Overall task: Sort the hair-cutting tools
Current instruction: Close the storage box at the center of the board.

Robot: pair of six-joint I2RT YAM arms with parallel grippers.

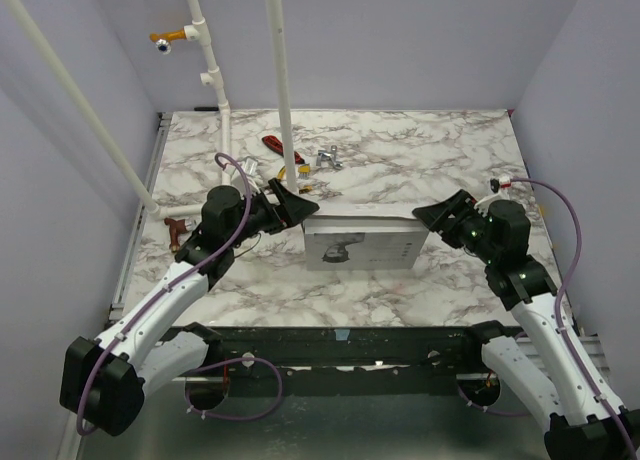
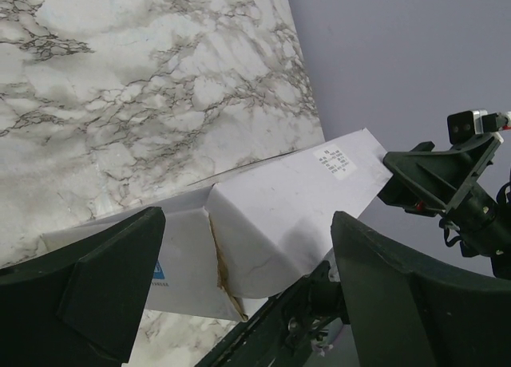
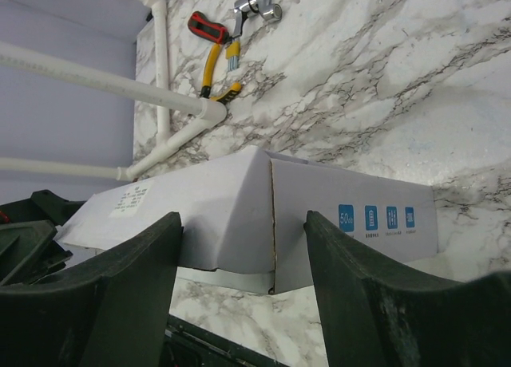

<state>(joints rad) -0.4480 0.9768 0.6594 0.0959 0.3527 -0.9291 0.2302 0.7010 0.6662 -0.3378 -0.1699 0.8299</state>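
Overhead, a white box is seen on a marble table, lilac walls around.
Left wrist: left gripper is held spread, empty, facing the box; right wrist: right gripper likewise. Hair-cutting tools cannot be seen.

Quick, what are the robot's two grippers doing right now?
Left gripper: open, straddling one end of the white box.
Right gripper: open, straddling the box's other end.
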